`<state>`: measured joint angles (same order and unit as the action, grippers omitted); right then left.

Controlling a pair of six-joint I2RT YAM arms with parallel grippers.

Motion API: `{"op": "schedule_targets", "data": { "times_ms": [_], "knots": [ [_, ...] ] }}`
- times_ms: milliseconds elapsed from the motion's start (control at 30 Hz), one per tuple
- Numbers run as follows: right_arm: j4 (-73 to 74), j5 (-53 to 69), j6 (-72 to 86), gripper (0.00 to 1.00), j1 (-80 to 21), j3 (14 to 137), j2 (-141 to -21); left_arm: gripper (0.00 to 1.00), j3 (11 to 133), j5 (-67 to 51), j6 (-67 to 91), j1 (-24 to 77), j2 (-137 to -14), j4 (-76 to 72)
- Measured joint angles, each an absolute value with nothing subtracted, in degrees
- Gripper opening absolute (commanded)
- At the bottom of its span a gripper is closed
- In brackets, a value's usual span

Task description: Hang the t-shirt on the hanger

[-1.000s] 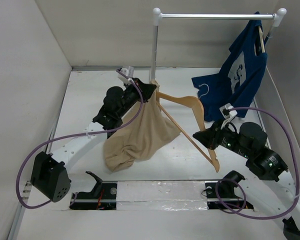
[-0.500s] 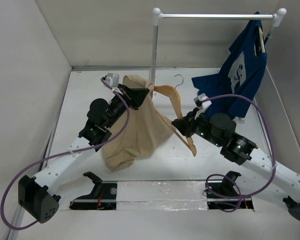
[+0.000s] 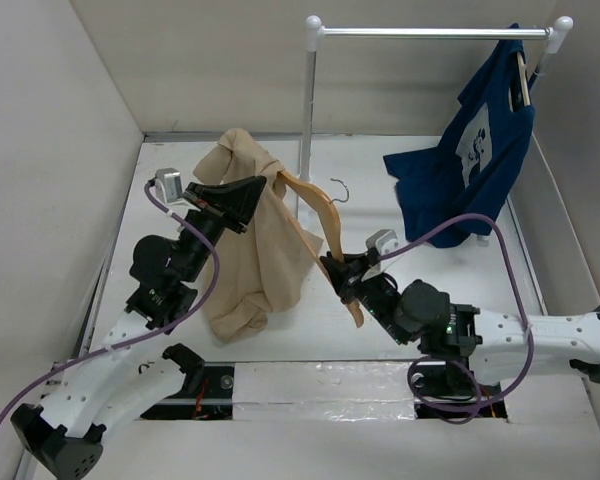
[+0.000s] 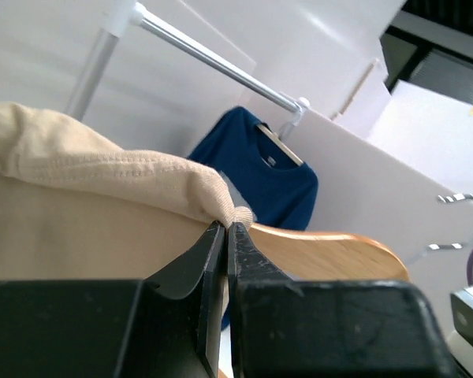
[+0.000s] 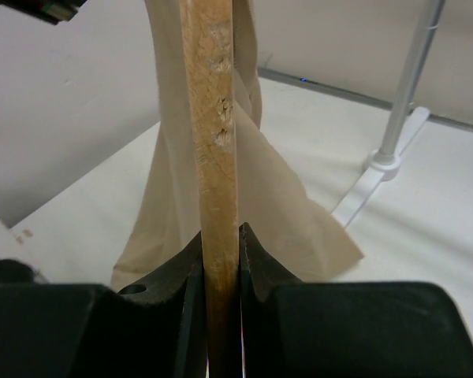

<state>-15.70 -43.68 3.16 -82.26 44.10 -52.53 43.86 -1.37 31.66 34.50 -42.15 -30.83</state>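
**A:** Where is the shirt (image 3: 265, 245)?

**B:** It is on the left side of the table (image 3: 420, 250). Its top is held up high. Its bottom end sits in a heap on the table, near the arms.

**A:** Who holds it up?

**B:** The left gripper (image 3: 263, 187). Its two fingers are pressed almost flat together. A thick folded edge of the shirt is pinched at their tips.

**A:** And the hanger (image 3: 318, 208)?

**B:** The right gripper (image 3: 342, 280) has it. Its fingers squeeze tight on one wooden bar, near the low end. The wood fills the gap between them.

**A:** How does the hanger sit?

**B:** It is tilted. One end is low, at the right gripper. The other end is high, touching the top of the shirt, right by the left gripper. The cloth lies over that high end. The metal hook sticks out to the right, in the air.

**A:** Is the shirt all the way on?

**B:** No. Most of it hangs down on one side of the hanger.

**A:** What else is there?

**B:** A white pole (image 3: 305, 110) stands just behind the shirt and hanger. It holds up a rail (image 3: 430, 33). A blue shirt (image 3: 470, 160) hangs from the far right end of the rail, well apart from the tan one.
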Motion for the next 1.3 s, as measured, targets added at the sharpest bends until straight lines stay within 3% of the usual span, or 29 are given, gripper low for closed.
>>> {"op": "schedule_targets", "data": {
  "times_ms": [167,600,867,933,967,1300],
  "knots": [
    [-19.2,-41.8,0.9,0.0,-76.6,45.4,-58.8,0.0,43.9,-7.3,32.0,34.5,-46.2,-33.1],
    [-30.0,4.5,10.2,0.0,-51.1,46.5,-68.4,0.0,49.3,-18.9,31.1,34.4,-50.0,-27.5],
    [-46.3,14.7,17.2,0.0,-48.3,46.5,-76.9,0.0,50.6,-23.1,31.8,34.4,-52.4,-26.0],
    [-50.0,13.7,18.4,0.0,-49.8,46.1,-78.3,0.06,51.2,-22.8,32.0,34.4,-52.3,-25.3],
    [-52.1,12.6,19.0,0.0,-50.6,45.3,-78.6,0.14,51.4,-22.5,32.0,34.4,-52.0,-24.9],
    [-65.3,2.3,22.7,0.0,-53.7,37.3,-79.8,0.44,54.1,-19.3,32.5,34.5,-48.8,-22.5]
  ]
}}
